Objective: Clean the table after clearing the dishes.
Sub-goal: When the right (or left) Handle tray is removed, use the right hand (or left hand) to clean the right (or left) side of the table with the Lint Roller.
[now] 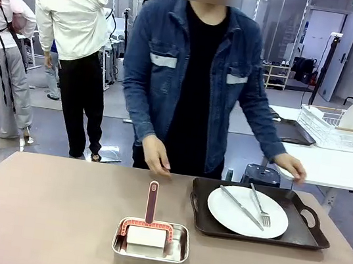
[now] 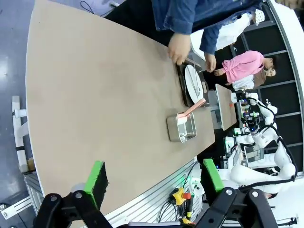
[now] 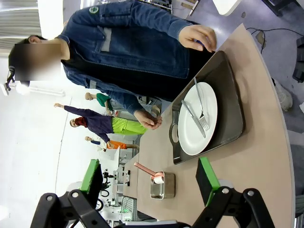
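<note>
Left jaws apart, empty; right jaws apart, empty. Both off surface (image 1: 37, 217). Plate (image 1: 247, 212) w/ knife (image 1: 242, 207), fork (image 1: 260, 207) on black tray (image 1: 300, 238), surface right side. Judged: ceramic stiff, slippery, fragile; cutlery loose. Grip tray handle (image 1: 315, 219), keep level.

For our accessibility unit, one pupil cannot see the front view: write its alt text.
A beige table holds a black tray with a white plate, knife and fork, and, nearer, a steel pan with a pink-handled tool. A person in a denim jacket stands behind it.
</note>
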You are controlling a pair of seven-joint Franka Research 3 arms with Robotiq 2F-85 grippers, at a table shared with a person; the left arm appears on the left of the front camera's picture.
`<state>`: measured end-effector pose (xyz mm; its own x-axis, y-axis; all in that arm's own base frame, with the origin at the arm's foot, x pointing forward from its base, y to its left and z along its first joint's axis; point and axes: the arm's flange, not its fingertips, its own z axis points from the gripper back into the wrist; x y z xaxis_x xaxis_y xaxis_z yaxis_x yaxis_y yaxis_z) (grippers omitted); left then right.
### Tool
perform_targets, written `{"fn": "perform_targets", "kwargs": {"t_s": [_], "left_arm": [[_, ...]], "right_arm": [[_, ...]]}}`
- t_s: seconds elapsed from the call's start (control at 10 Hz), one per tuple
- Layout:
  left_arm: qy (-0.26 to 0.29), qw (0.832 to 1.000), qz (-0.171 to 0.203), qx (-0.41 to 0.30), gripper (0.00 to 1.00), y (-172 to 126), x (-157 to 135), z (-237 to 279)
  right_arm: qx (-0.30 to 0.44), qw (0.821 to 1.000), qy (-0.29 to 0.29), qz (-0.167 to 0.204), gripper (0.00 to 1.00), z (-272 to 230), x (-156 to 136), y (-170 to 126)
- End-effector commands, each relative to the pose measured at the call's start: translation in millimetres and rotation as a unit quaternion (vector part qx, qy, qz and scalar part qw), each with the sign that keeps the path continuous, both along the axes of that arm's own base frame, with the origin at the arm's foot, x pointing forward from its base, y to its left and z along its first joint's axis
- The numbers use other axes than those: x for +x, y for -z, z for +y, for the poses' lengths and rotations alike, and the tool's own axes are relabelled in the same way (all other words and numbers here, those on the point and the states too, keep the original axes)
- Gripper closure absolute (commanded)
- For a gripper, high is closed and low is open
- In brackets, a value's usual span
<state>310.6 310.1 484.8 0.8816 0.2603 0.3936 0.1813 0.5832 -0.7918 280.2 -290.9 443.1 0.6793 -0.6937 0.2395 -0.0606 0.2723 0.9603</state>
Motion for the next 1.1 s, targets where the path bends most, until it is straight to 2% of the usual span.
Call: {"fn": "perform_targets", "kwargs": {"t_s": [0.0, 1.0], "left_arm": [[0.003, 1.0, -0.003, -0.005, 0.0, -4.3, -1.8, 0.6], [0.003, 1.0, -0.003, -0.005, 0.0, -4.3, -1.8, 0.6]], "right_arm": [[-0.001, 1.0, -0.002, -0.008, 0.0, 0.2, -1.9, -2.5], [-0.001, 1.0, -0.002, -0.008, 0.0, 0.2, -1.9, -2.5]]}}
